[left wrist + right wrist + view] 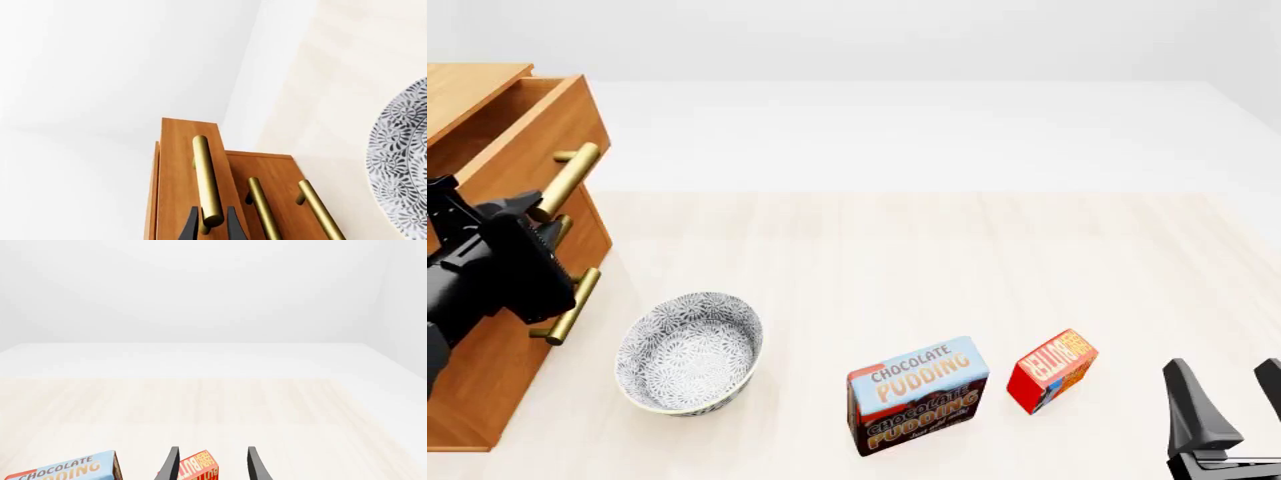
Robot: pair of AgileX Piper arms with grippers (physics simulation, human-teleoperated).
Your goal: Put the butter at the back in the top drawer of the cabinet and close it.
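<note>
The butter [1052, 370], a small red and orange box, stands on the table right of the pudding box. My right gripper [1224, 368] is open near the front right corner, short of the butter. In the right wrist view the butter [199, 467] shows just beyond the open right gripper [213, 450]. The cabinet [494, 380] stands at the left. Its top drawer [541, 150] is pulled out. My left gripper [541, 212] is shut on the drawer's brass handle [571, 172]. In the left wrist view the fingers [193, 222] flank the handle [208, 175].
A patterned grey bowl [690, 350] sits beside the cabinet's front. A blue and brown Chocolate Pudding box [917, 395] stands between the bowl and the butter. The two lower drawers, with handles [263, 207], are shut.
</note>
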